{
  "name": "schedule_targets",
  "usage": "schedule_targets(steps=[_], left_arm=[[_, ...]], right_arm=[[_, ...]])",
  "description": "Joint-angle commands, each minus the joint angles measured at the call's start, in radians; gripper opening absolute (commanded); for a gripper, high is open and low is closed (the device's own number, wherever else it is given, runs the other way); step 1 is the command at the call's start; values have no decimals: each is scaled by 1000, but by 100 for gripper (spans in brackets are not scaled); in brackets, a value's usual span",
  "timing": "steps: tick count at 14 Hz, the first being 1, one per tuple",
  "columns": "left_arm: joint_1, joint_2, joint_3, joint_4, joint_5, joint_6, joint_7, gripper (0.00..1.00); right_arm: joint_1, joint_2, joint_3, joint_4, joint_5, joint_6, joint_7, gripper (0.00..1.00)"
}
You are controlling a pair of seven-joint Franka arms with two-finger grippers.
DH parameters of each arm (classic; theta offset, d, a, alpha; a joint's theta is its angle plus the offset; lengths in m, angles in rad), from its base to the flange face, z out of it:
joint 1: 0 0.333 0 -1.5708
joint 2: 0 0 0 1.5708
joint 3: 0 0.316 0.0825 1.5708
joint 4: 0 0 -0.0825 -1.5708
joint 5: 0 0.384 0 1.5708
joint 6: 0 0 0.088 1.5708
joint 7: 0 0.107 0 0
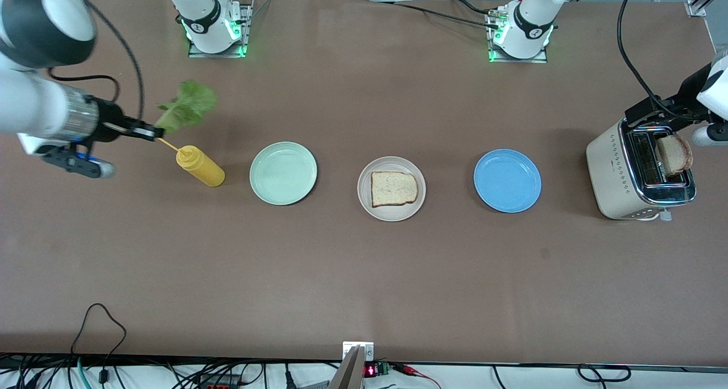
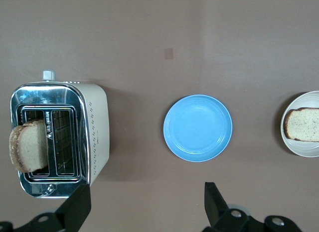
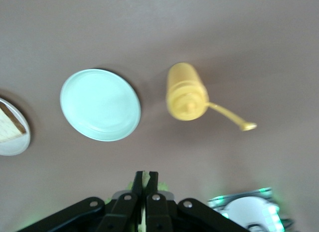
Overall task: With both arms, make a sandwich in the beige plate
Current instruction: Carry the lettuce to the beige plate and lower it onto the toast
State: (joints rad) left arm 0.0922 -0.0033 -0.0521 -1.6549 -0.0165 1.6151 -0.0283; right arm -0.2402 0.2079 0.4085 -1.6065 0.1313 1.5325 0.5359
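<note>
Now right claw (image 1: 152, 131) clenched on floppy lettuce leaf (image 1: 187, 109) by its stem; left claw (image 2: 144, 204) released over toaster (image 1: 637, 173), light springy bread slice (image 1: 673, 154) best pinched across its crust.

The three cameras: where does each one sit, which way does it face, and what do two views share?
Front view: high, facing both arms; right gripper holds lettuce leaf, left gripper over the toaster.
Left wrist view: looks down on toaster, its bread slice, blue plate; own open left gripper shows.
Right wrist view: looks down on mint-green plate, yellow squeeze bottle; own shut fingers show.
Both wrist views share the beige plate.
</note>
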Motion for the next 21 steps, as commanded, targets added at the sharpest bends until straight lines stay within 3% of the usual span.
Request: schedule_targets(steps=[1, 4, 8, 12, 17, 21], left_arm=[[3, -3, 0, 1, -11, 6, 14, 100], [3, -3, 0, 3, -11, 6, 14, 100], [3, -3, 0, 1, -11, 8, 14, 100], [3, -3, 0, 4, -13, 8, 14, 100], [3, 5, 0, 14, -11, 5, 14, 100], [3, 5, -6, 14, -11, 5, 14, 100]], right_arm=[[93, 47, -5, 22, 21, 52, 201, 0], [154, 102, -5, 22, 109, 145, 410, 0], [270, 192, -7, 26, 108, 271, 661, 0], [376, 298, -7, 26, 108, 500, 898, 0], [475, 412, -31, 30, 108, 743, 1071, 0], [527, 478, -43, 86, 110, 796, 1127, 0]])
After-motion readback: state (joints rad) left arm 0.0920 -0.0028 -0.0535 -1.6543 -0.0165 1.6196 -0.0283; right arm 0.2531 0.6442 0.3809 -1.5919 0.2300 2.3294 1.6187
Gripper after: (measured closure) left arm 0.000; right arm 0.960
